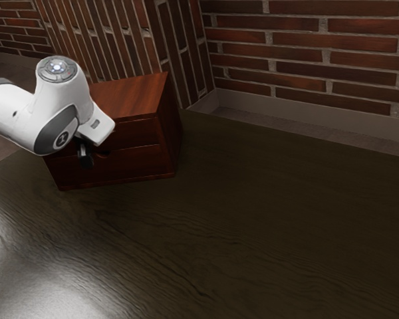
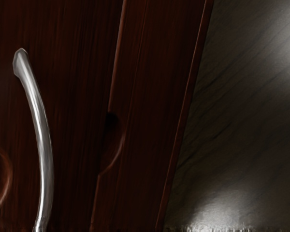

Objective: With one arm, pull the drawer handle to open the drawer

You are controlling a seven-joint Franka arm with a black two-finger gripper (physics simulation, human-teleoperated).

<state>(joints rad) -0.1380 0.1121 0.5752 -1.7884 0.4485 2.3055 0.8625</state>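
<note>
I cannot tell how open my hand (image 1: 85, 154) is or whether it grips anything; I'd centre it on the silver drawer handle (image 2: 46, 145) just ahead, then pull straight back.

Drawer cabinet (image 1: 136, 100): deep red-brown wood, fine dark grain, glossy.
Handle (image 2: 45, 145): silver-grey metal, bright highlight along curve.
Arm (image 1: 26, 113): white shell, grey joint patches, pale grey end cap.
Gripper (image 1: 86, 156): black.
Table (image 1: 253, 219): very dark brown, wavy grain lines, whitish sheen patch.
Wall (image 1: 306, 46): red-brown brick, grey mortar.
Skirting (image 1: 306, 116): plain grey.
</note>
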